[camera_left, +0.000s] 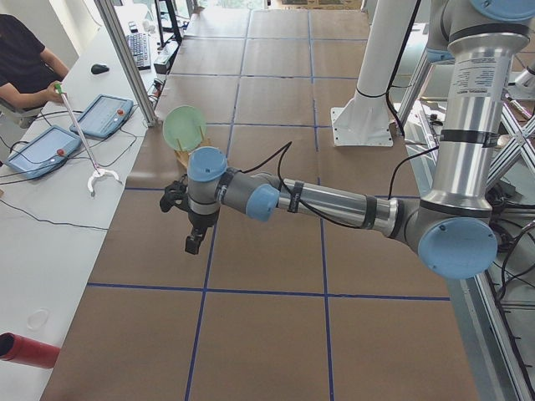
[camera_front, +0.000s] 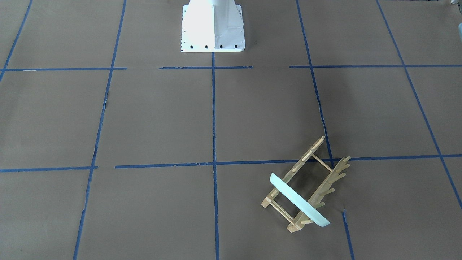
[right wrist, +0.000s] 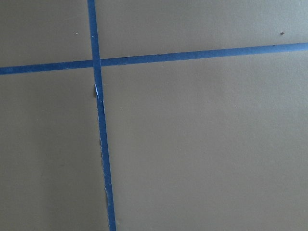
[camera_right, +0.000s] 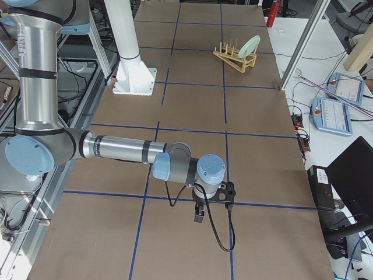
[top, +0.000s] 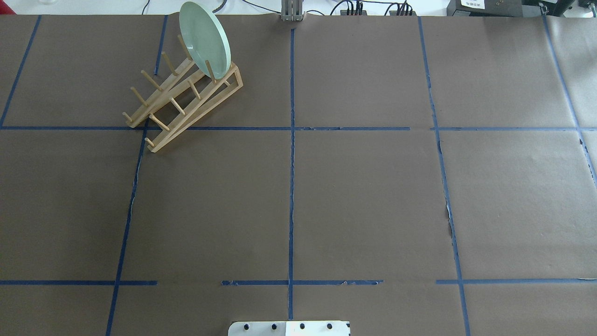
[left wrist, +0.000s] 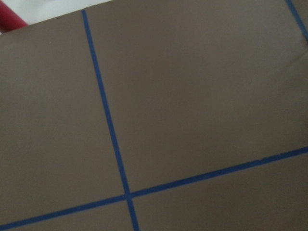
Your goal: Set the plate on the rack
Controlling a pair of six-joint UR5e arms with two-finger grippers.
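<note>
The pale mint-green plate [top: 205, 39] stands on edge in the light wooden dish rack [top: 184, 100], at the rack's 1 o'clock end in the overhead view, tilted a little and caught between upright pegs on both rails. The front-facing view shows its rim spanning the two rails. The rack lies diagonally on the brown, blue-taped surface [top: 364, 200], at roughly 11 o'clock from the robot's base plate [top: 289, 328], on the robot's left and far side. Judged from this, the placing itself looks done, and what is left is to leave it undisturbed. Any arm motion should stay high and well apart from the rack, since a nudge to the light frame could tip the leaning plate out of its slot. The left end effector [camera_left: 193, 245] hangs over bare surface, well apart from the rack, and the right end effector [camera_right: 199, 217] hovers over the robot's right half of the surface. Both show only in the side views, so whether their fingers are spread or pressed together I cannot tell. Both wrist views show paper and tape, the left one also a red object and a bit of white table edge in its corner.
</note>
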